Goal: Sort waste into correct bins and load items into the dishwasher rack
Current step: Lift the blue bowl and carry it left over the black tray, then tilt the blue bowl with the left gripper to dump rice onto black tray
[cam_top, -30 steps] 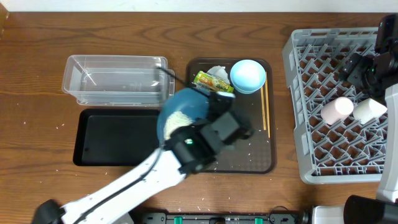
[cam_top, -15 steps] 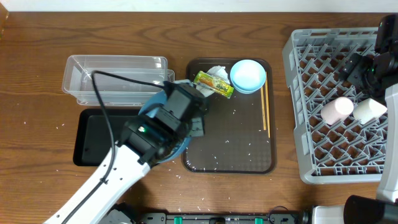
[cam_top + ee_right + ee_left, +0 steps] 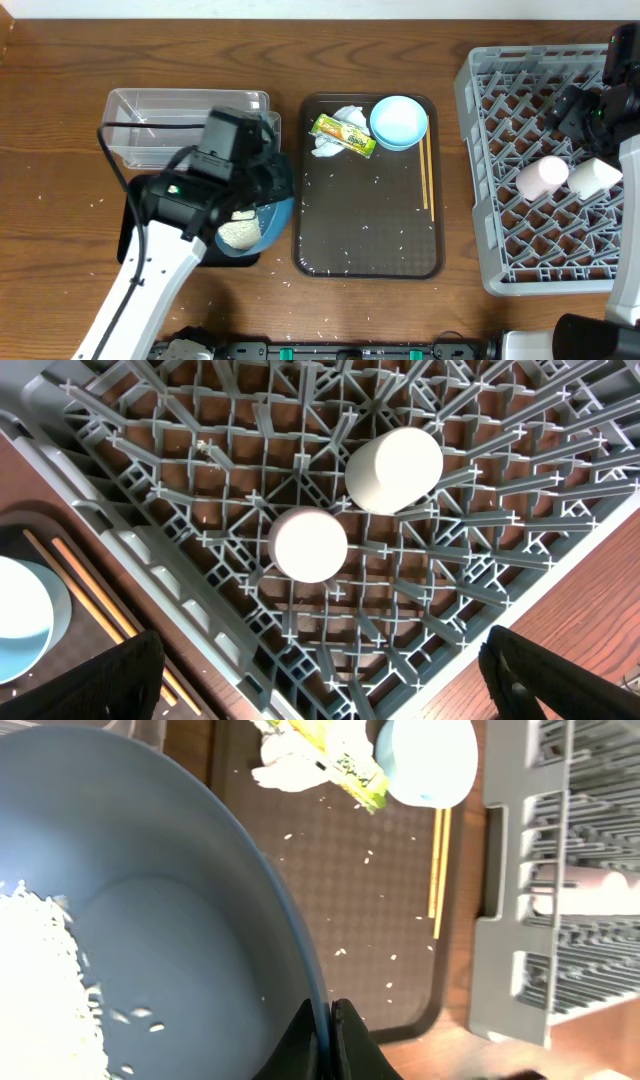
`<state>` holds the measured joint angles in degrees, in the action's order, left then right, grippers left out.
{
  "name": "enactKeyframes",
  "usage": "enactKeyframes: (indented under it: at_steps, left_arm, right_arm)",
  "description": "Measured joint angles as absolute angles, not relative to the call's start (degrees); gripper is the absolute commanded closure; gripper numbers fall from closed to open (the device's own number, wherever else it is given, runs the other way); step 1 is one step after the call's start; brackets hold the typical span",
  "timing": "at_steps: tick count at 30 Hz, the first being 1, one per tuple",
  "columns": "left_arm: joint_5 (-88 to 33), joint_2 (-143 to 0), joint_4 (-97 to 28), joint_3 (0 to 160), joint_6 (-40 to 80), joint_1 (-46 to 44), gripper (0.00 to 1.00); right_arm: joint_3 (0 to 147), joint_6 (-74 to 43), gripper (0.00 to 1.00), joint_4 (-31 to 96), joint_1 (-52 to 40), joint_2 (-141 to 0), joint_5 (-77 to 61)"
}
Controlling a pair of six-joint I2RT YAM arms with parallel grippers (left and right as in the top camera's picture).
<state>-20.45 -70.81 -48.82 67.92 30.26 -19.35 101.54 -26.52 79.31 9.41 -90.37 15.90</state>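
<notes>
Big dark-blue bowl (image 3: 272, 214) is now hanging over the right end of the shallow black tray (image 3: 127, 225), rice (image 3: 238, 232) still heaped inside it. 1 second ago it was over the left part of the brown serving tray (image 3: 370, 230); half a second ago it was crossing that tray's left edge; now it is clear of it and sitting just below the clear tub (image 3: 150, 130). Reading: the carry is ending and the tip-out into the black tray is about to start. No rice is showing in that tray yet, though the arm is hiding much of it. Left gripper (image 3: 325, 1020) is pinching the bowl's rim, 1 finger inside and 1 outside, on the side nearest the serving tray; in the wrist view the rice (image 3: 40, 980) is piling against the far side, away from the fingers. Left behind on the serving tray: crumpled tissue (image 3: 327, 147), green-yellow wrapper (image 3: 343, 136), small light-blue bowl (image 3: 399, 121), chopsticks (image 3: 429, 175) and scattered grains. Right gripper (image 3: 322, 650) is hovering over the grey rack (image 3: 475, 170), fingers spread and empty, above the pink cup (image 3: 541, 177) and white cup (image 3: 592, 176), both already lying in the grid and unchanged.
</notes>
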Motion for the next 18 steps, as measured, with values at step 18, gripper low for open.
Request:
enactKeyframes:
  at_steps: [18]
  left_arm:
    - [-42.04,-70.72,-50.52,66.63,22.98,-1.8,0.94]
  right_arm:
    - [101.54,-26.52,0.01,79.29,9.41,-90.37,15.9]
